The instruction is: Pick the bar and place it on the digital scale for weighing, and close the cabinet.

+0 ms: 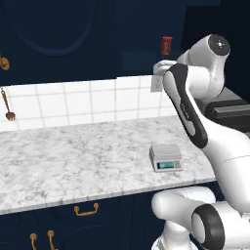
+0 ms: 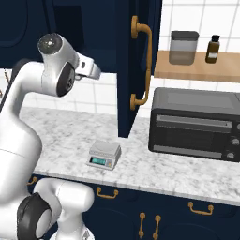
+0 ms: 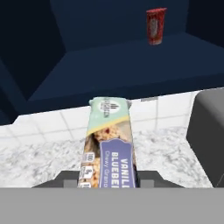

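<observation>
Bar [image 3: 109, 144] is clamped lengthwise between the gripper [image 3: 109, 181] fingers, held high near the open cabinet [image 2: 126, 70] shelf, so it clears the counter. Scale [image 1: 165, 157] sits below on the counter [image 1: 73, 156], top plate bare, ready for placement. Cabinet door not yet closed.

The marble countertop [image 2: 70, 136] carried the digital scale [image 2: 104, 154], which sat flat near the counter's front edge with its lit display facing forward. To the right of the scale, well apart from it, a black toaster oven [image 2: 194, 123] stood on the same countertop against the tiled wall. Above the scale, the dark shelf [image 3: 131, 65] inside the open cabinet [image 2: 136, 56] carried a red can [image 3: 155, 26], upright toward the back of the shelf, and a wooden wall shelf [image 2: 199, 70] above the oven carried a grey canister [image 2: 183, 47] and a small brown bottle [image 2: 213, 49], both upright.
</observation>
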### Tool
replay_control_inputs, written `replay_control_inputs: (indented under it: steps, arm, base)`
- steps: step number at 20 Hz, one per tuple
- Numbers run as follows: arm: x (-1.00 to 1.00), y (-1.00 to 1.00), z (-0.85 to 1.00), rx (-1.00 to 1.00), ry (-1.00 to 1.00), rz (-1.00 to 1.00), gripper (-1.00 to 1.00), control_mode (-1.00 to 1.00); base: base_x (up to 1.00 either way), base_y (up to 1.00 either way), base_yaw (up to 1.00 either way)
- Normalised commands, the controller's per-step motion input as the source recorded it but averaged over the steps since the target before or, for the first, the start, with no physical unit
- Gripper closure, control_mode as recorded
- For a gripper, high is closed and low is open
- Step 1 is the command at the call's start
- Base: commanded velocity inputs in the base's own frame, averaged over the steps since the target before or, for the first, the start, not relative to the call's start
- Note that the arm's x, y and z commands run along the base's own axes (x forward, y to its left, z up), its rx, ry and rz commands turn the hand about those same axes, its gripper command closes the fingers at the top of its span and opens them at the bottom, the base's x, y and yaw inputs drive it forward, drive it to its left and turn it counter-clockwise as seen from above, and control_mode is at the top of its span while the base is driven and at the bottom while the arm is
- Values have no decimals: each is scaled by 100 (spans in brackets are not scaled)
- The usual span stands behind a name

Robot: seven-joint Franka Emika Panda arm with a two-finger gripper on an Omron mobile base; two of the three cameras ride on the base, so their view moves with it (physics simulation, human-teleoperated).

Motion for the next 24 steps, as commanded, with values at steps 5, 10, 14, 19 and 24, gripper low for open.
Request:
replay_control_inputs:
  steps: [5, 10, 14, 19, 24]
  arm:
    - [-100, 4, 0, 5, 1, -42, 100, -100]
    - [-100, 3, -33, 4, 8, -45, 100, -100]
    - [-77, 6, -55, 10, 20, -47, 100, -100]
    - [-29, 0, -63, 16, 20, -39, 100, -100]
    - [14, -8, -65, -4, 0, -18, 100, -100]
  base:
    - [0, 0, 0]
    - [0, 0, 0]
    - [0, 0, 0]
    - [0, 0, 0]
    - [0, 0, 0]
